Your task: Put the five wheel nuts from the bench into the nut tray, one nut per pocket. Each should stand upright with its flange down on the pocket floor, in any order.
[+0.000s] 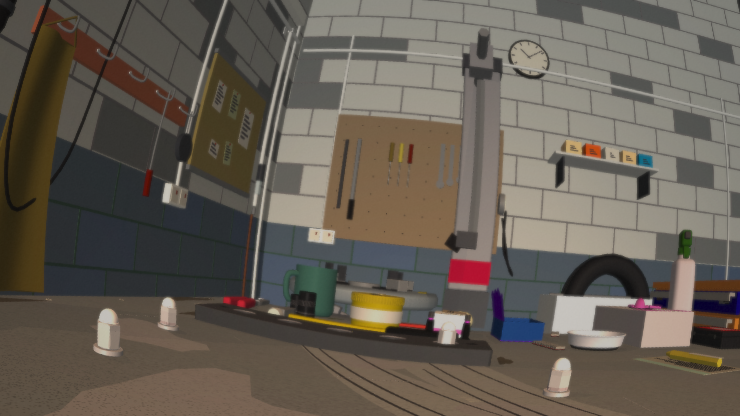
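A white wheel nut (447, 332) stands upright in a pocket at the right end of the dark nut tray (341, 333), and my gripper (449, 322) sits low right over it, open around its dome and holding nothing. Another nut's dome (275, 311) shows behind the tray near its left end. Two nuts (108, 332) (167, 313) stand upright on the bench to the left. A third (558, 377) stands in front of the tray on the right.
Behind the tray stand a green mug (312, 290), a yellow-and-white tub (377, 309) and the arm's grey column (478, 176). A blue box (515, 327), a white bowl (596, 339), a white block and a tyre sit to the right.
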You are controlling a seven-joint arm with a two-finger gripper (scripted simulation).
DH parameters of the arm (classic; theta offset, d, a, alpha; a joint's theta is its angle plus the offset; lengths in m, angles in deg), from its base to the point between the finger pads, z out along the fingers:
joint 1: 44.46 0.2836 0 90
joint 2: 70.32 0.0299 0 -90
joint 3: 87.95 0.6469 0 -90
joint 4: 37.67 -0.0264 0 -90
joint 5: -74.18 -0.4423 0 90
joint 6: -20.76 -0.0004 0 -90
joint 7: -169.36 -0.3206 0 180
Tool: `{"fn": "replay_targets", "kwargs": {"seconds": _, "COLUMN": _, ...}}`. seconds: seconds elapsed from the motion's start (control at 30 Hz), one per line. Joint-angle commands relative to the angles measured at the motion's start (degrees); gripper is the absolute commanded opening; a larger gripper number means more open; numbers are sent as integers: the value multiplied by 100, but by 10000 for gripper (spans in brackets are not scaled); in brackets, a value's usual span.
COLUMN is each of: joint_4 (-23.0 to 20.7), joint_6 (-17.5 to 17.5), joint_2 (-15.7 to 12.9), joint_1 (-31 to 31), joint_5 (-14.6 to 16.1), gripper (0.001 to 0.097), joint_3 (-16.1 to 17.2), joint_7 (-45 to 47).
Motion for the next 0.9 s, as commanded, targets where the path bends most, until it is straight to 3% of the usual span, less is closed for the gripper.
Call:
{"fn": "replay_targets", "kwargs": {"seconds": 0.0, "joint_4": -5, "joint_6": 0, "joint_2": 8, "joint_1": 0, "joint_5": 0, "gripper": 325, "joint_3": 1, "joint_7": 0}}
{"fn": "replay_targets", "kwargs": {"seconds": 0.33, "joint_4": -4, "joint_6": -1, "joint_2": 7, "joint_1": 0, "joint_5": 0, "gripper": 325, "joint_3": 0, "joint_7": 0}}
{"fn": "replay_targets", "kwargs": {"seconds": 0.87, "joint_4": -4, "joint_6": -1, "joint_2": 6, "joint_1": 0, "joint_5": 0, "gripper": 15, "joint_3": 0, "joint_7": 0}}
